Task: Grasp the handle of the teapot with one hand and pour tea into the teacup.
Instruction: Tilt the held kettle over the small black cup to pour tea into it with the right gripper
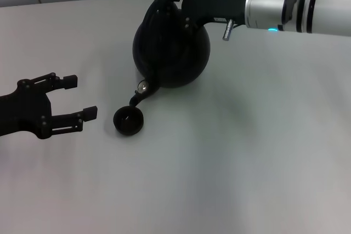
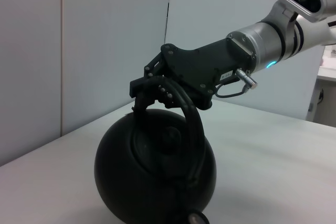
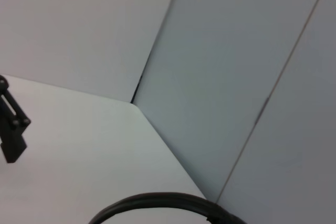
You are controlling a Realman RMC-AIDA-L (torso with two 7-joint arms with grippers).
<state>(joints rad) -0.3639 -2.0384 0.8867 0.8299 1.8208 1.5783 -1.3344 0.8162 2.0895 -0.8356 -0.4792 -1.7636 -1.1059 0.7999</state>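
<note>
the right gripper [image 1: 167,1] is reaching in from the far right, its jaws pinching the handle [image 2: 189,124] of the teapot [image 1: 171,47], which is tipping forward with its spout [image 1: 137,98] angling down just above the rim of the teacup [image 1: 128,120]. the teacup is sitting on the counter [image 1: 247,152] directly in front of the teapot. the left gripper [image 1: 66,98] is hovering near the teacup on its left side, jaws spread and gripping nothing.
</note>
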